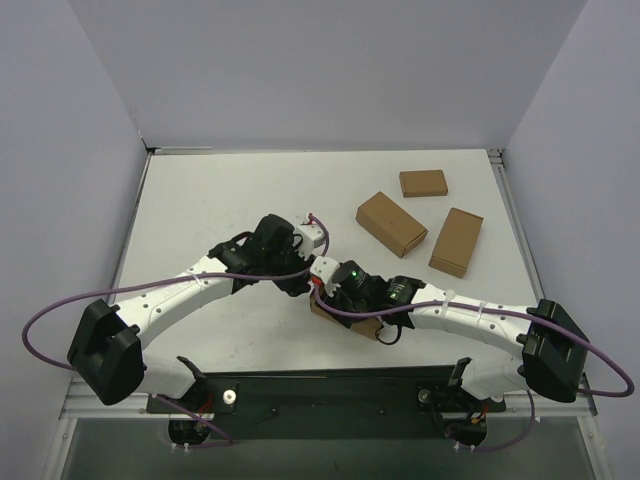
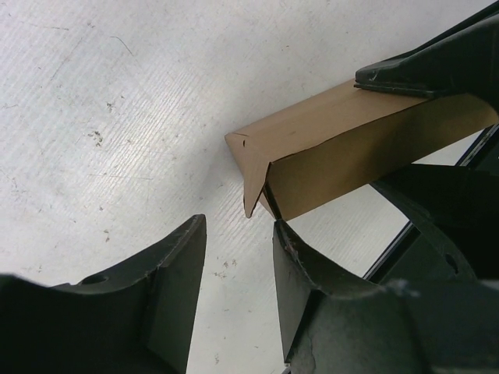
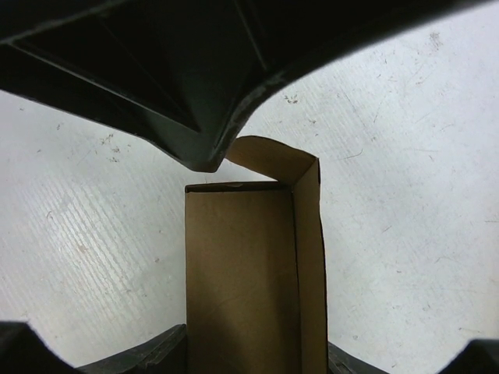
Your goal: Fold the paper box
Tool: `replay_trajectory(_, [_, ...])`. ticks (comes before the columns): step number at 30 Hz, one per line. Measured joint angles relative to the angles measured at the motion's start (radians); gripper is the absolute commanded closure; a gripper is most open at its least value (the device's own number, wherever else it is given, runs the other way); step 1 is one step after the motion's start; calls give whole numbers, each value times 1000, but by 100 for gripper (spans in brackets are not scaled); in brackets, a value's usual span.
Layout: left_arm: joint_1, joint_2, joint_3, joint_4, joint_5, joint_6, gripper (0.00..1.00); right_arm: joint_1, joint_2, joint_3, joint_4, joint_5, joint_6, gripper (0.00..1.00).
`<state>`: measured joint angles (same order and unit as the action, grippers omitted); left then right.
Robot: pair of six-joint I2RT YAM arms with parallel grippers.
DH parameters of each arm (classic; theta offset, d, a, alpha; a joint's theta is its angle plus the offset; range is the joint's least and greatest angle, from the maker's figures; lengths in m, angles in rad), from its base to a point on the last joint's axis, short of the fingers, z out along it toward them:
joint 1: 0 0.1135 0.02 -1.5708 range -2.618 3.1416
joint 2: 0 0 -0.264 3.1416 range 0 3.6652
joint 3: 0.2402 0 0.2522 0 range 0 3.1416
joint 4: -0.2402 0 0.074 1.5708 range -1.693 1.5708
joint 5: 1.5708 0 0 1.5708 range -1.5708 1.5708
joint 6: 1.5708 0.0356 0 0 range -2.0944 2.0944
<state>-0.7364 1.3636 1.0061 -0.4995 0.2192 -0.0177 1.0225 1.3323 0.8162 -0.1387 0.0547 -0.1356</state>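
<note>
Step in hand: closing the end of the plain brown cardboard paper box (image 2: 351, 148), which is held up mid-table over the white table (image 2: 117, 93), towards the near edge. The right gripper (image 3: 253, 347) pinches the box's body. The left gripper (image 2: 238, 234) is spread and empty, just short of the end flap (image 3: 269, 158), which stands ajar. Next move, I'd say: left nudges the flap in and tucks it while right holds firm.

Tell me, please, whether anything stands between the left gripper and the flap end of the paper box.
Nothing visible does. Only open air lies between the open left gripper and the loose end flap of the paper box. The right gripper clamps the box farther along, clear of that path.
</note>
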Motion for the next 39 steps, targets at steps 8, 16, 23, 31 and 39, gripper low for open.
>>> replay_trajectory(8, [3,0,0,4,5,-5,66,0,0,0,-1,8,0,52])
replay_trajectory(16, [5,0,0,18,40,-34,74,0,0,0,-3,19,2,53])
replay_trajectory(23, [2,0,18,109,88,-65,88,-4,1,-5,-33,23,10,54])
replay_trajectory(31, [-13,0,25,145,89,-79,72,-7,0,-5,-37,24,12,55])
replay_trajectory(39, [-13,-3,14,145,36,-72,53,-8,-8,-7,-51,31,15,55])
